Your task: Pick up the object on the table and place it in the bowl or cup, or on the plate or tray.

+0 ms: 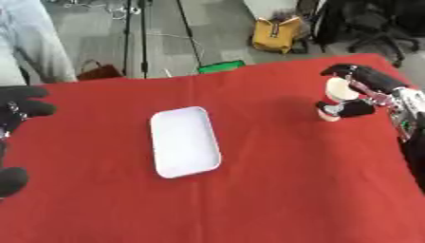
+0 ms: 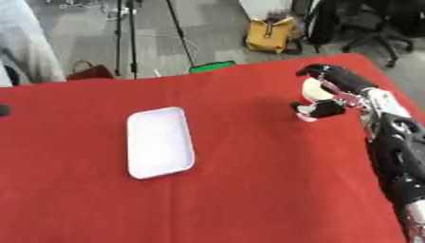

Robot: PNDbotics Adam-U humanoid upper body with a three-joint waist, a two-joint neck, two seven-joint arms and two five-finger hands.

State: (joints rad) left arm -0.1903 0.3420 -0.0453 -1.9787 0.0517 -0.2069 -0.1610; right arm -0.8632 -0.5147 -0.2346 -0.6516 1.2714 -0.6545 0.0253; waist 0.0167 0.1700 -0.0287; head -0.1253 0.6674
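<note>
Bottle (image 1: 336, 98), white and red, sits within our open right hand (image 1: 358, 90); next we grasp it and carry it leftward to the tray (image 1: 184, 141).

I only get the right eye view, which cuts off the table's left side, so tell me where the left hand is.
Observer: The left hand shows at the left edge of the left eye view, over the red cloth.
Operator: My right hand is open round the white and red object. Say whether the left hand blocks the tray.
Observer: No. It sits apart from the white tray, with bare cloth between them.
</note>
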